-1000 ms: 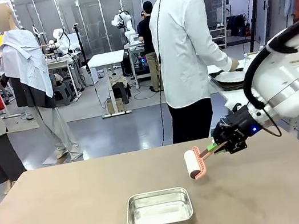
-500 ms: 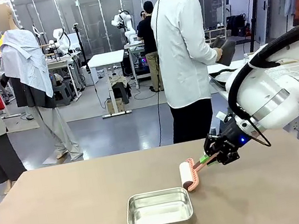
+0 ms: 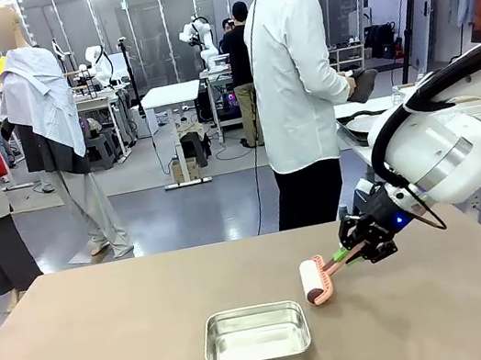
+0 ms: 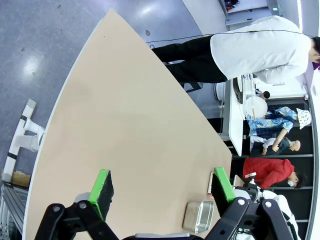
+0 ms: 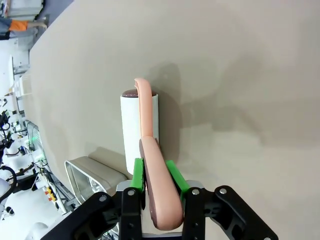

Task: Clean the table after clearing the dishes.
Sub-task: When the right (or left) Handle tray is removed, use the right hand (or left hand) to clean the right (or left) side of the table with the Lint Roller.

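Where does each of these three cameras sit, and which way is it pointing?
Front view: fixed between the arms, facing across the table toward a person in a white shirt; the right arm shows, its right gripper shut on a lint roller.
Left wrist view: on the left arm, looking down at the table; the open left gripper shows at the bottom.
Right wrist view: on the right arm, looking along the right gripper at the lint roller.
Shared: all three show the steel pan.

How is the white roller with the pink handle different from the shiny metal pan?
The pink-handled white roller is a round tube, gripped by the right arm's jaws; the shiny steel pan is a rectangle, lying free and empty. Both are at the brown table.
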Robot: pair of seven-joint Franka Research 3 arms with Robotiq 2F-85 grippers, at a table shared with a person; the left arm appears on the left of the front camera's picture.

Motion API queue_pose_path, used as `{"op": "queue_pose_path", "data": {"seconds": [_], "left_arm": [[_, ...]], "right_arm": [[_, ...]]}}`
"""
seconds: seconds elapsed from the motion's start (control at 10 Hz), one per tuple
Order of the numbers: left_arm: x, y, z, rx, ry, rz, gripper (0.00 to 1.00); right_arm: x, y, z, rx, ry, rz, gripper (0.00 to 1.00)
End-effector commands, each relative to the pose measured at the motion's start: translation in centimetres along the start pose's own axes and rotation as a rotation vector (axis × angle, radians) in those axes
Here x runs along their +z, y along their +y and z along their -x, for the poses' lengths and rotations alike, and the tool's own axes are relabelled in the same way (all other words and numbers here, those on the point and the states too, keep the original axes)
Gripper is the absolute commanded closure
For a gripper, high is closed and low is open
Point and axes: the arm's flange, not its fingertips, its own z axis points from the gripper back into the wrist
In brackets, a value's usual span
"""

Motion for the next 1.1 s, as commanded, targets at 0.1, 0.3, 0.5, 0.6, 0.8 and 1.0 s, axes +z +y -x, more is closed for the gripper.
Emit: {"op": "queue_pose_path", "data": {"seconds": [0.1,0.3,0.5,0.6,0.8,1.0], "left_arm": [[0.2,-0.1,-0.1,0.008,-0.009,0.009,0.00],[0.2,-0.1,-0.1,0.008,-0.009,0.009,0.00],[0.2,-0.1,-0.1,0.008,-0.009,0.009,0.00],[0.2,-0.1,-0.1,0.008,-0.009,0.009,0.00],[0.2,-0.1,-0.1,0.008,-0.009,0.009,0.00],[0.2,-0.1,-0.1,0.008,-0.009,0.009,0.00]], "right_arm": [[3.1,-4.4,-1.7,-0.046,0.053,0.128,0.78],[5.5,-5.7,-1.6,-0.022,0.072,0.228,0.78],[7.2,-6.0,-1.4,-0.038,0.058,0.331,0.78],[8.0,-6.1,-1.5,-0.055,0.054,0.396,0.78],[9.4,-6.0,-1.6,-0.105,0.025,0.509,0.78],[11.0,-5.3,-1.3,-0.139,-0.007,0.599,0.78]]}}
